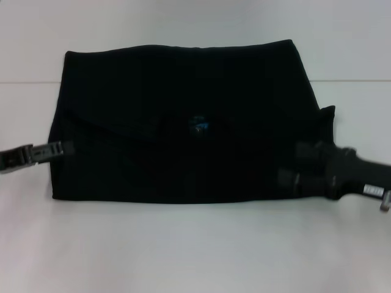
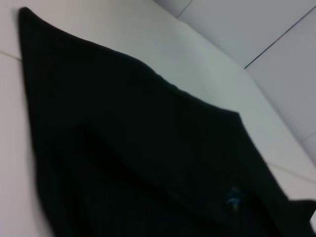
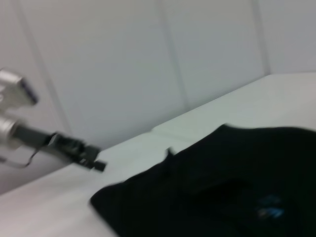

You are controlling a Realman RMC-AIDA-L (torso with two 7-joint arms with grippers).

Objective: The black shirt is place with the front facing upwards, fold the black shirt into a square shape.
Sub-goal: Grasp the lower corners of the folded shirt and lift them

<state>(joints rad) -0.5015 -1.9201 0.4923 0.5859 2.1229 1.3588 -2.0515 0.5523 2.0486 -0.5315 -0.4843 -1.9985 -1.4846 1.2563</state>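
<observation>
The black shirt (image 1: 183,122) lies folded into a wide rectangle in the middle of the white table, with its small blue neck label (image 1: 198,125) showing on top. A fold line runs across its upper half. My left gripper (image 1: 64,148) is at the shirt's left edge, low over the table. It also shows far off in the right wrist view (image 3: 91,159), beside the shirt's corner. My right gripper (image 1: 292,165) is over the shirt's right edge with its two fingers spread apart. The shirt fills the lower left of the left wrist view (image 2: 138,163) and the lower right of the right wrist view (image 3: 222,187). The lettering is hidden.
The white table (image 1: 195,250) stretches in front of and behind the shirt. A seam line in the table (image 1: 30,82) runs across the back. A small flap of fabric (image 1: 328,114) sticks out at the shirt's right side. White wall panels (image 3: 148,59) stand behind.
</observation>
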